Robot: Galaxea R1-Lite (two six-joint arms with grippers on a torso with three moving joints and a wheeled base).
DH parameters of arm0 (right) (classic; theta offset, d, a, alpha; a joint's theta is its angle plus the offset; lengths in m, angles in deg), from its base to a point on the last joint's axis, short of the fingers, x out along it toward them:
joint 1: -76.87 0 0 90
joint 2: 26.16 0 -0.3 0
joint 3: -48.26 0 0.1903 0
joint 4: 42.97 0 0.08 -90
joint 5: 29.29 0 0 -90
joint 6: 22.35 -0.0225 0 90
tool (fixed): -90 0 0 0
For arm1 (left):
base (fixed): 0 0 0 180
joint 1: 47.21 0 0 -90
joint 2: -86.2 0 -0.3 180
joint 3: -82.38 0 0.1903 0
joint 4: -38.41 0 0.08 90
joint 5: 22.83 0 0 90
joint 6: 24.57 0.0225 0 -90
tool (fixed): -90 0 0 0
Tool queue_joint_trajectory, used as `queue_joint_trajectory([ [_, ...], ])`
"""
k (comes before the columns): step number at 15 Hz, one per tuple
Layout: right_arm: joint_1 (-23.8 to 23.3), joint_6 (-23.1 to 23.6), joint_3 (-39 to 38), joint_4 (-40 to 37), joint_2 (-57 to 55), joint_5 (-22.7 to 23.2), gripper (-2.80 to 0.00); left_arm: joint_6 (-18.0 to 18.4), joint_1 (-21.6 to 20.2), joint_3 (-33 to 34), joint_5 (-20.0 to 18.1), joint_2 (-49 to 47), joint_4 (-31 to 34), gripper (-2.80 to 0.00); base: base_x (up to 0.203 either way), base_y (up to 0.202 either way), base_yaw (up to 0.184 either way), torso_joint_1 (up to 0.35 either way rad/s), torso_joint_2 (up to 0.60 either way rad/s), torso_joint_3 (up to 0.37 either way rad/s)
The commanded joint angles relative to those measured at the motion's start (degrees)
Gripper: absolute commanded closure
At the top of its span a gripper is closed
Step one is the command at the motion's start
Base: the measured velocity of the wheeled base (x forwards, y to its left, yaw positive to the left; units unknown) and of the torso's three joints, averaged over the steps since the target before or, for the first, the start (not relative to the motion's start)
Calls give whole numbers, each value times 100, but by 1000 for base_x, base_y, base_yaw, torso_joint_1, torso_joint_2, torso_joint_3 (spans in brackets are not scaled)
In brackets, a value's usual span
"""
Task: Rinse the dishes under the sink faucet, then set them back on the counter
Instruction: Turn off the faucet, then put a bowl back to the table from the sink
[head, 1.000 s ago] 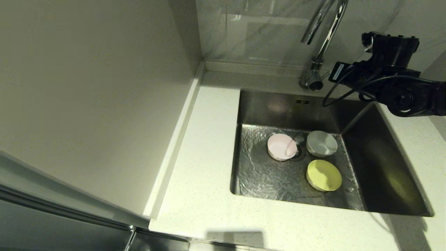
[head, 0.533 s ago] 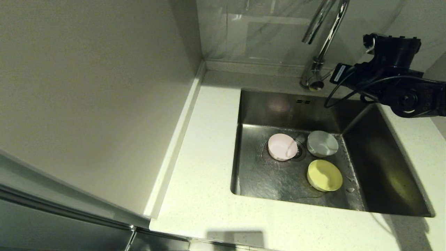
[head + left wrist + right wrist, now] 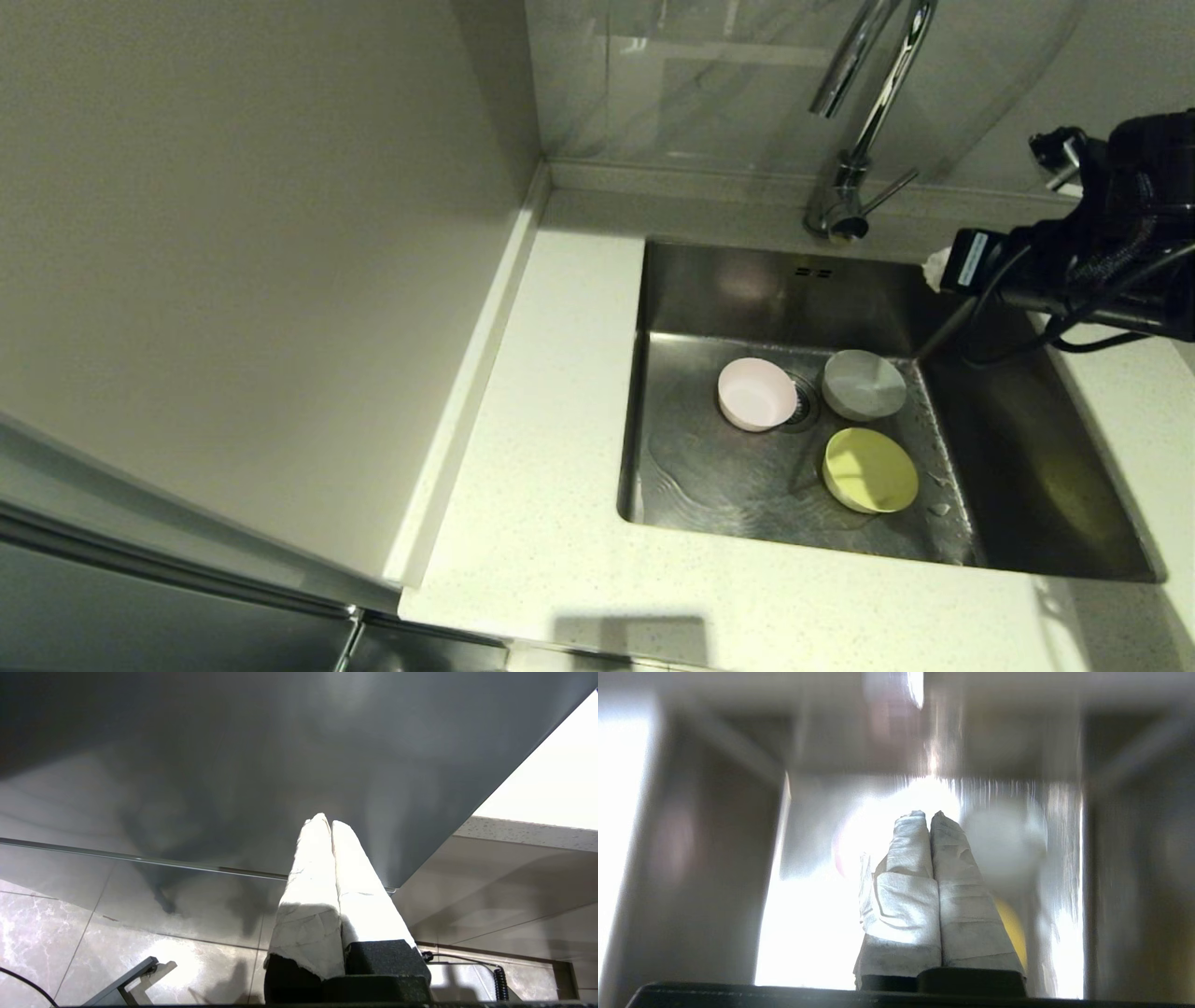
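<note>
Unlabelled bowls (image 3: pixel 864 469) in sink (image 3: pixel 1046 485); both arms' fingers (image 3: pixel 941 858) pressed together, empty.

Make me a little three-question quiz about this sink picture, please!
1. How many bowls sit in the sink?
2. True or false: the pink bowl rests on the counter.
3. Which bowl lies nearest the sink's front edge? A) pink B) white C) yellow-green

Key:
1. Three: the pink bowl, the white bowl and the yellow-green bowl.
2. False; it sits in the sink beside the drain.
3. C.
</note>
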State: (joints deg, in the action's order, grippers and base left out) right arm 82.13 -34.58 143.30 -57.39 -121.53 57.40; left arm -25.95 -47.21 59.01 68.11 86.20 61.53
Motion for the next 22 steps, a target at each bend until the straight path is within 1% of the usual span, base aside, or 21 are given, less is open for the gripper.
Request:
queue_joint_trajectory([
  [1, -1, 22, -641, -198, 569, -34, 0, -3, 0, 0, 3, 9, -2, 0, 0, 0, 0, 0, 0, 0],
  [2, -12, 102, -971, -249, 669, -106, 0, -3, 0, 0, 3, 9, -2, 0, 0, 0, 0, 0, 0, 0],
  [3, -18, 286, -1256, -341, 742, -174, 0, -3, 0, 0, 3, 9, -2, 0, 0, 0, 0, 0, 0, 0],
  [4, -21, 643, -1401, -506, 775, -226, 0, -3, 0, 0, 3, 9, -2, 0, 0, 0, 0, 0, 0, 0],
  [5, -19, 868, -1397, -553, 697, -244, 0, -3, 0, 0, 3, 9, -2, 0, 0, 0, 0, 0, 0, 0],
  [9, -71, 1448, -1100, -530, -293, -241, 0, -3, 0, 0, 3, 9, -2, 0, 0, 0, 0, 0, 0, 0],
  [11, -151, 1940, -955, -540, -839, -234, 0, -3, 0, 0, 3, 9, -2, 0, 0, 0, 0, 0, 0, 0],
  [12, -170, 2160, -851, -659, -1040, -226, 0, -3, 0, 0, 3, 9, -2, 0, 0, 0, 0, 0, 0, 0],
  [14, -174, 2279, -515, -1343, -1248, -218, 0, -3, 0, 0, 3, 9, -2, 0, 0, 0, 0, 0, 0, 0],
  [16, -174, 2502, -420, -1471, -1448, -230, 0, -3, 0, 0, 3, 9, -2, 0, 0, 0, 0, 0, 0, 0],
  [17, -181, 2546, -332, -1481, -1511, -228, -280, -3, 0, 0, 3, 9, -2, 0, 0, 0, 0, 0, 0, 0],
  [20, -208, 2525, 50, -1689, -1610, -214, -280, -3, 0, 0, 3, 9, -2, 0, 0, 0, 0, 0, 0, 0],
  [22, -306, 2600, 89, -1813, -1625, -196, -280, -3, 0, 0, 3, 9, -2, 0, 0, 0, 0, 0, 0, 0],
])
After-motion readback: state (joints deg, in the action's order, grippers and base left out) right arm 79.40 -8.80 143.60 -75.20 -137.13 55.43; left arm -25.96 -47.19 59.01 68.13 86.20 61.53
